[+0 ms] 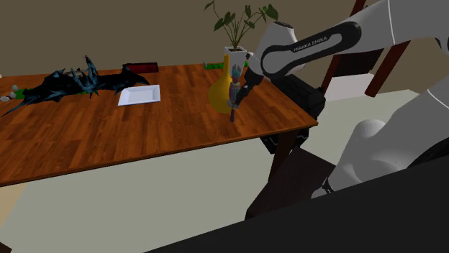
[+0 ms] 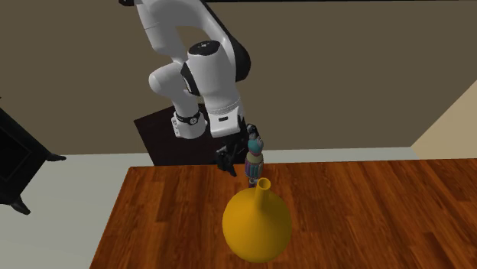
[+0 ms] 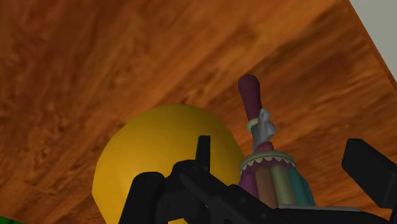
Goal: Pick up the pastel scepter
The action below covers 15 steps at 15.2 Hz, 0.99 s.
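Note:
The pastel scepter (image 1: 234,99) hangs upright over the wooden table (image 1: 108,140), close to the edge nearest the stand. It has a striped pink, yellow and teal head (image 3: 273,181) and a dark purple handle (image 3: 250,95) that points down at the table top. My gripper (image 1: 237,88) is shut on the scepter's head from above. In the second exterior view the scepter (image 2: 254,157) stands just behind the neck of a yellow round vase (image 2: 256,225), with the gripper (image 2: 243,153) around it. Whether the handle's tip touches the wood I cannot tell.
The yellow vase (image 1: 219,97) stands right beside the scepter. Farther along the table lie a white tray (image 1: 139,95), a dark spiky figure (image 1: 75,83) and a dark red box (image 1: 140,67). A potted plant (image 1: 236,32) stands behind the vase. A dark chair (image 1: 302,97) is at the table's end.

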Motion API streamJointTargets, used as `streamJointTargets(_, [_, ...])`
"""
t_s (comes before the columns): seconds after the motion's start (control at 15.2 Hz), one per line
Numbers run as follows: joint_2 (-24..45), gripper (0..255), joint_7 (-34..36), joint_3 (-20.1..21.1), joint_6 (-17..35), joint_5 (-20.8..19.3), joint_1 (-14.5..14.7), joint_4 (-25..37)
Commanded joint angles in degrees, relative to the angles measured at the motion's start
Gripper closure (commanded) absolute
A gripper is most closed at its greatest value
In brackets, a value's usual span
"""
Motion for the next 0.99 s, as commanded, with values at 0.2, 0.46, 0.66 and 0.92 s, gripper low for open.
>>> streamJointTargets(0.2, [1.93, 0, -0.93, -0.47, 4.21, 0.94, 0.53, -2.19])
streamJointTargets(0.46, [2.07, 255, -0.95, -0.48, 4.27, 0.98, 0.56, -2.11])
streamJointTargets(0.66, [2.06, 255, -0.95, -0.48, 4.27, 0.98, 0.56, -2.12])
streamJointTargets(0.92, [1.93, 255, -0.93, -0.47, 4.21, 0.94, 0.53, -2.19])
